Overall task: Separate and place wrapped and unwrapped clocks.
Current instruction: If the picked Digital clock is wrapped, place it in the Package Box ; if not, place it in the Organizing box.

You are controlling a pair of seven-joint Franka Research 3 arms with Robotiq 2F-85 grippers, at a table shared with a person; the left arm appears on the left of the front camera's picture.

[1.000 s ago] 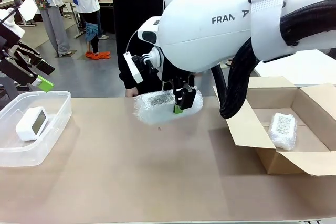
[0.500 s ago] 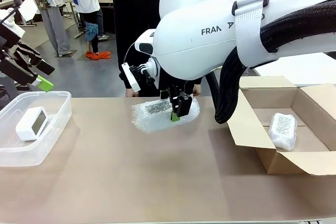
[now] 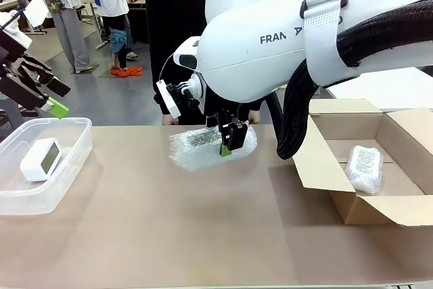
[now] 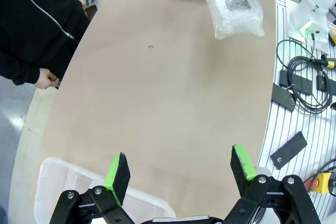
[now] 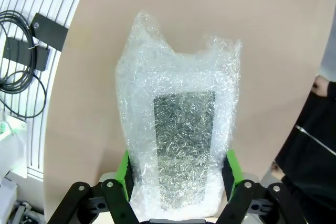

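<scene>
Above beige table, right pincer grips bundle.

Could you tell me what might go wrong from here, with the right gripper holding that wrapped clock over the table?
The right gripper pinches the bubble-wrapped clock near one end, so the slippery wrap could slide or sag out. The cardboard box has a raised flap facing the bundle, which could catch it on the way in.

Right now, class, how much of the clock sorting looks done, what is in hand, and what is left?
Done: one wrapped clock lies in the cardboard box, and the bare clock sits in the plastic bin. In hand: the right pincer grips the second wrapped clock at mid-table. Left: carrying it to the box. The left pincer is open over the bin.
</scene>
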